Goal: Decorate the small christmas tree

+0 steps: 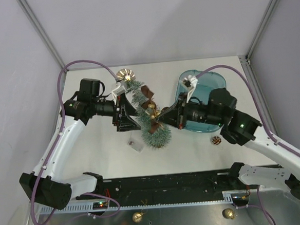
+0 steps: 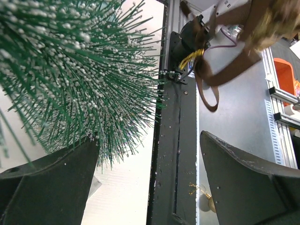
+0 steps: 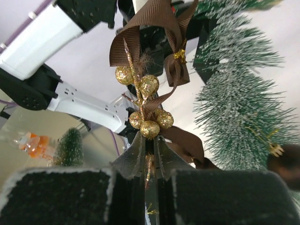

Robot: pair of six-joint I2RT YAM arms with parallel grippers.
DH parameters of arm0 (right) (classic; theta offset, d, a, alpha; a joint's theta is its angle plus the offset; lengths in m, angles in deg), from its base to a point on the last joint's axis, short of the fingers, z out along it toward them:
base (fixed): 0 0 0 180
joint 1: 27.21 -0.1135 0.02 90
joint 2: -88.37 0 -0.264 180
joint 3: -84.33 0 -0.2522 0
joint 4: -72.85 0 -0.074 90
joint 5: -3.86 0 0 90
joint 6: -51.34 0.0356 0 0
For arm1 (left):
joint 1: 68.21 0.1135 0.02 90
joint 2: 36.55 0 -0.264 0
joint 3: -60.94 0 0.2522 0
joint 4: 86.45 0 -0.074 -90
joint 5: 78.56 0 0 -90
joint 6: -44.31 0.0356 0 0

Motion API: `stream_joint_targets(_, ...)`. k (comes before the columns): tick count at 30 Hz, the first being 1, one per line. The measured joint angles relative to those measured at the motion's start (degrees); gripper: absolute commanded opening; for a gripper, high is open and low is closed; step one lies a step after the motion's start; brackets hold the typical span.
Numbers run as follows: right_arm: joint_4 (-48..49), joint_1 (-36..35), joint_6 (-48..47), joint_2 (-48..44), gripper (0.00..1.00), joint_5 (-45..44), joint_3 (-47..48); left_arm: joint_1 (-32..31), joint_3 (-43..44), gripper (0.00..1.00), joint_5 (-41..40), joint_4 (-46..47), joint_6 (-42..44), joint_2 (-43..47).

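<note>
At the bottom edge of the top view, below my bases, two small gold ornaments (image 1: 138, 216) lie on a grey metal shelf. Just past the black rail, a round brown-and-gold ornament (image 1: 216, 139) sits on the white table (image 1: 104, 159), right of centre and beside my right arm. In the middle of the frame is the small christmas tree (image 1: 159, 136). Its long axis runs on a diagonal, with the broad bushy end at lower right, nearer my bases, and the narrow end pointing to the upper left. A round gold piece (image 1: 126, 74) shows at that tip. From above I cannot tell whether the tree stands tilted or lies flat. My left gripper (image 1: 132, 116) is just left of the trunk line, with its jaws spread wide. In the left wrist view the frosted bristles brush over one finger at the upper left, while the gap between the fingers shows only rail and table, so it is released and grasps nothing. My right gripper (image 3: 149, 140) comes in from the right and meets the tree's middle. Its fingers are clenched on the stem of a sprig of gold glitter balls (image 3: 150, 124) with brown ribbon looping above them. Farther back, in the upper right, the blue tray (image 1: 209, 80) rests on the table under my right wrist.
</note>
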Motion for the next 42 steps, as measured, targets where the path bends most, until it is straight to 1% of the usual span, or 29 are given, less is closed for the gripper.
stream_joint_targets(3,0.02,-2.21,-0.50,2.93,0.06,-0.59,0.00,-0.07,0.02,0.92,0.02,0.00,0.00,0.00)
stream_joint_targets(7,-0.28,-3.43,-1.68,4.92,0.07,-3.21,0.00,-0.28,0.02,0.92,0.24,0.00,0.00,0.00)
stream_joint_targets(15,-2.21,-8.28,-5.79,6.80,0.13,-14.21,0.00,-1.14,0.02,0.91,0.50,0.02,0.02,0.00)
stream_joint_targets(20,-4.26,-11.98,-8.15,8.46,0.15,-23.41,0.00,-1.60,0.02,0.91,0.52,0.04,0.02,0.00)
stream_joint_targets(27,-6.05,-15.76,-10.08,8.57,0.21,-33.22,0.00,-1.88,0.02,0.90,0.66,0.07,0.02,0.00)
stream_joint_targets(33,-7.28,-17.22,-10.19,9.79,0.29,-36.81,-0.02,-2.34,0.02,0.90,0.87,0.07,0.02,0.00)
stream_joint_targets(38,-7.63,-18.08,-9.94,10.19,0.35,-37.99,-1.09,-2.47,0.02,0.90,0.90,0.07,0.02,0.02)
stream_joint_targets(42,-7.69,-18.34,-9.90,9.88,0.43,-38.73,-1.86,-2.47,0.02,0.90,0.90,0.09,0.02,0.02)
